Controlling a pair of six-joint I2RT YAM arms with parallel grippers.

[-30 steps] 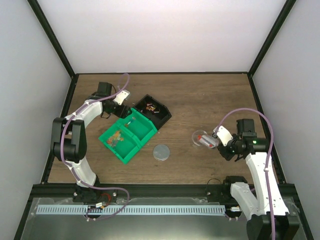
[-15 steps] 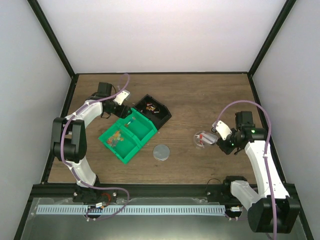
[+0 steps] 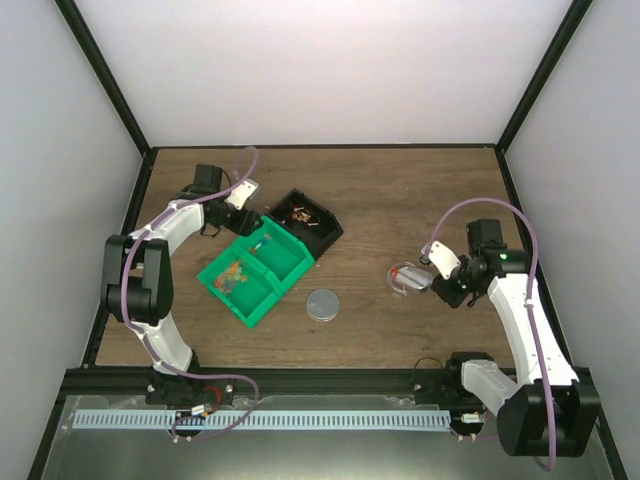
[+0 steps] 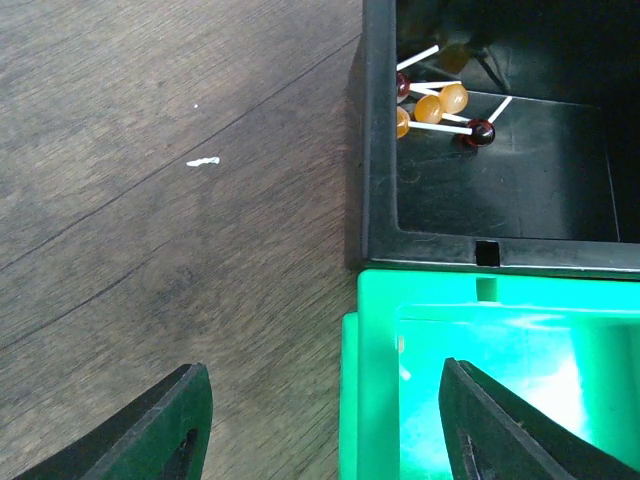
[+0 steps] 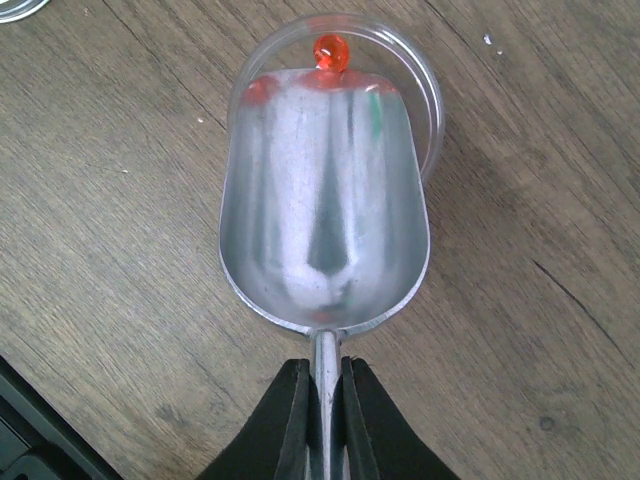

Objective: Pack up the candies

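Loose orange, yellow and red candies (image 3: pixel 235 275) lie in one compartment of the green tray (image 3: pixel 290 262). My right gripper (image 5: pixel 325 400) is shut on the handle of the silver scoop (image 5: pixel 325 200), which hangs empty over a small clear round container (image 5: pixel 430 90) on the table. One red candy (image 5: pixel 330 48) shows in the container past the scoop's tip, and more red shows under the scoop's rim. In the top view the scoop (image 3: pixel 412 277) is at the middle right. My left gripper (image 4: pixel 320 420) is open, with its jaws either side of the green tray's wall (image 4: pixel 375 380).
A black box (image 4: pixel 500 150) holding several lollipops (image 4: pixel 440 102) adjoins the green tray at its far end. The round grey lid (image 3: pixel 322 304) lies on the wood between the tray and the clear container. Black frame posts border the table.
My right wrist has swung toward the back of the table and the scoop has turned a little over the clear container. The left arm has not moved.
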